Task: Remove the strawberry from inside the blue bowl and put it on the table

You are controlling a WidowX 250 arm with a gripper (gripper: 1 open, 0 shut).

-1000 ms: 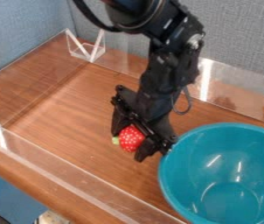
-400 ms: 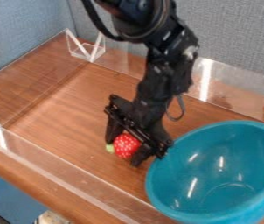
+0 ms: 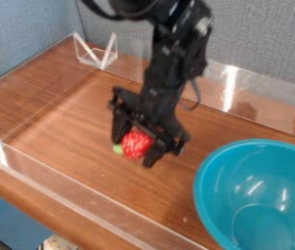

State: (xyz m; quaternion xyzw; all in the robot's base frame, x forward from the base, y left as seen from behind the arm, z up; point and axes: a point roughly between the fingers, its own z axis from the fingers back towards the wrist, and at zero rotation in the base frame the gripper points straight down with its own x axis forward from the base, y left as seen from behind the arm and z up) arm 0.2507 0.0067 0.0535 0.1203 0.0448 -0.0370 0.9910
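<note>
A small red strawberry (image 3: 137, 145) with a green leafy bit at its left sits between the black fingers of my gripper (image 3: 140, 145), which is shut on it. The gripper points steeply down, holding the berry just over the brown wooden table (image 3: 59, 107), left of the blue bowl (image 3: 259, 193). The glossy teal bowl stands at the lower right with nothing visible inside it. The black arm rises from the gripper toward the top of the view.
Low clear acrylic walls (image 3: 72, 195) edge the table at front, left and back. A clear triangular bracket (image 3: 98, 49) stands at the back left corner. Bare wood lies to the left of the gripper.
The gripper has carried the strawberry leftward, away from the bowl, and has rolled somewhat. The bowl shifted left and then back to the right.
</note>
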